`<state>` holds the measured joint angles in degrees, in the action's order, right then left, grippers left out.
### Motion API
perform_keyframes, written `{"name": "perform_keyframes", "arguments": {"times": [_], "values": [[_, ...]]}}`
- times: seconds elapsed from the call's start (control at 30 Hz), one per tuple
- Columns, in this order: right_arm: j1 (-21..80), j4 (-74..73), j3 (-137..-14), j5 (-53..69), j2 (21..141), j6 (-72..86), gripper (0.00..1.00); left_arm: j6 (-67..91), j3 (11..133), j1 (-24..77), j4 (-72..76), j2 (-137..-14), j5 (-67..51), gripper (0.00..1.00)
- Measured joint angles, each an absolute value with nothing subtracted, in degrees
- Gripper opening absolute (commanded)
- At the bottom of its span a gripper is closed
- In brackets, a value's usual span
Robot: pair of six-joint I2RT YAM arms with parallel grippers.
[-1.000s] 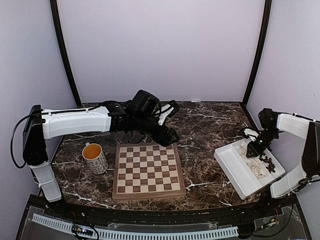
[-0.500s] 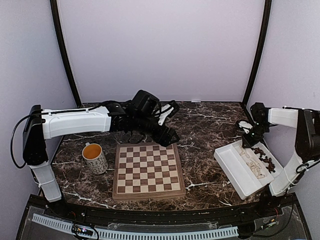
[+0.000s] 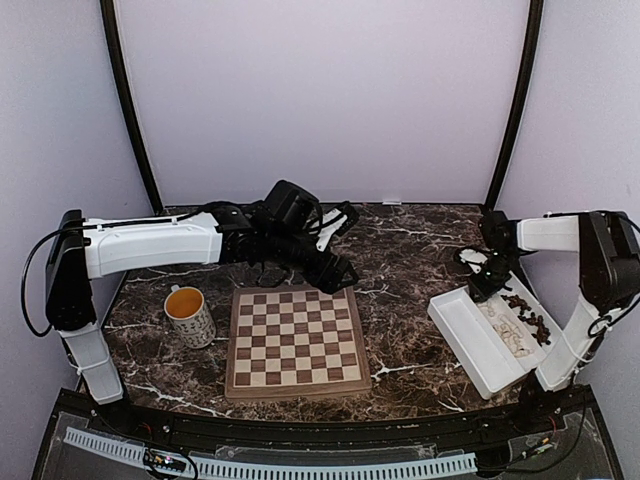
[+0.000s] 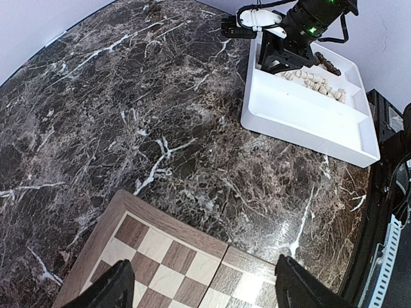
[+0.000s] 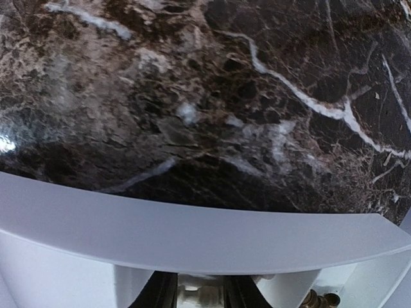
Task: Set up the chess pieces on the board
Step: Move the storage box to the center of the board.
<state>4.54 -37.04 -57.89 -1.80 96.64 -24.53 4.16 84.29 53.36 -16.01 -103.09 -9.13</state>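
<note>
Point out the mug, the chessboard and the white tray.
mug [image 3: 194, 323], top external view, on its patterned side wall.
chessboard [image 3: 295, 340], top external view, on a middle square.
white tray [image 3: 468, 333], top external view, on the floor of its empty compartment.

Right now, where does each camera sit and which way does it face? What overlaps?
Top external: above and behind the bases, looking down on the marble table; shows both arms, chessboard, mug, white tray.
Left wrist: over the chessboard's far edge, facing the tray; left fingers spread at the bottom corners.
Right wrist: low above the tray's rim, facing the marble; right fingers part open, a cream chess piece seen between them.
Shared: top external and left wrist both show chessboard, tray and right arm.
</note>
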Motion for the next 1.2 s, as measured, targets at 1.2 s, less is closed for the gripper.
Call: {"name": "perform_keyframes", "arguments": {"times": [1.2], "values": [[17.91,-42.96,-71.33,6.87,98.5,-23.81,0.28,4.27,84.4,53.36,-16.45,-103.94,-9.56,0.78]]}}
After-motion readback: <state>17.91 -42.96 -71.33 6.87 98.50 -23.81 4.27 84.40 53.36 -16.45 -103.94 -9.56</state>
